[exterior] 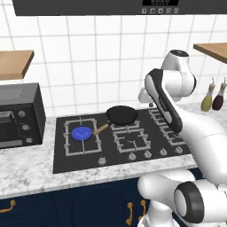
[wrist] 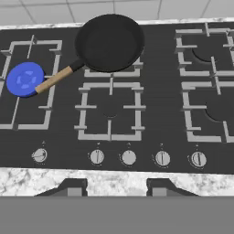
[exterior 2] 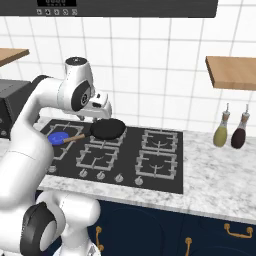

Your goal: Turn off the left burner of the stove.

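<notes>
The stove [wrist: 160, 114] is a black glass cooktop with several grey grates. Its left burner [wrist: 25, 79] carries a flat blue flame disc [exterior: 82, 133], which also glows past my arm [exterior 2: 58, 137]. A row of silver knobs runs along the front edge, the leftmost knob [wrist: 40, 155] below the lit burner. My gripper [wrist: 115, 187] hovers above the stove's front edge near the middle, open, with nothing between its fingers. It looks down on the knob row from a clear height.
A black frying pan [wrist: 109, 42] sits on the rear middle grate, its wooden handle [wrist: 54, 79] reaching the flame disc's edge. A black microwave [exterior: 20, 115] stands left of the stove. Two bottles [exterior 2: 220, 132] [exterior 2: 239, 135] stand on the counter at the right.
</notes>
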Tool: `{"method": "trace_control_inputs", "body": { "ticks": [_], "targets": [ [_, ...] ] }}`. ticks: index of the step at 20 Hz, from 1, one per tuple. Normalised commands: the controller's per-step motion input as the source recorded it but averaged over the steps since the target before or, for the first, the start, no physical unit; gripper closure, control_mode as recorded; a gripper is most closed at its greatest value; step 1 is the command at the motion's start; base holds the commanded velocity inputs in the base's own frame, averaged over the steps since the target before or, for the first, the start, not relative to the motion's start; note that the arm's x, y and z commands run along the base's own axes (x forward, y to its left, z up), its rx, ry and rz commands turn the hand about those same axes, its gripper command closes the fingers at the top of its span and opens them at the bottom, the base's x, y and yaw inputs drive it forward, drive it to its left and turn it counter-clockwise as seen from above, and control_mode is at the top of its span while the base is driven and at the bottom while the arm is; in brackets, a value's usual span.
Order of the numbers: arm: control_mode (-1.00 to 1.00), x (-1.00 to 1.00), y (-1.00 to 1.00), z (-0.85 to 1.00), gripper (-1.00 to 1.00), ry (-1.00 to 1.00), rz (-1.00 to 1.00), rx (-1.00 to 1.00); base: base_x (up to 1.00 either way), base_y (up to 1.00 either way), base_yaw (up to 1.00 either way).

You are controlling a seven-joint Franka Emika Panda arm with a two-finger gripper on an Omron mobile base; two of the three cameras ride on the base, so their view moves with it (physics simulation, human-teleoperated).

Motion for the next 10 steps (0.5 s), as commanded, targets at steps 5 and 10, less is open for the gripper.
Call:
{"method": "trace_control_inputs", "body": {
  "ticks": [5,10],
  "targets": [
    [-1.00,-0.05,0.01,-0.18,-1.00,0.00,0.05,0.00,0.00,0.00,0.00],
    [-1.00,-0.09,0.08,-0.38,-1.00,0.00,0.20,0.00,0.00,0.00,0.00]
  ]
}}
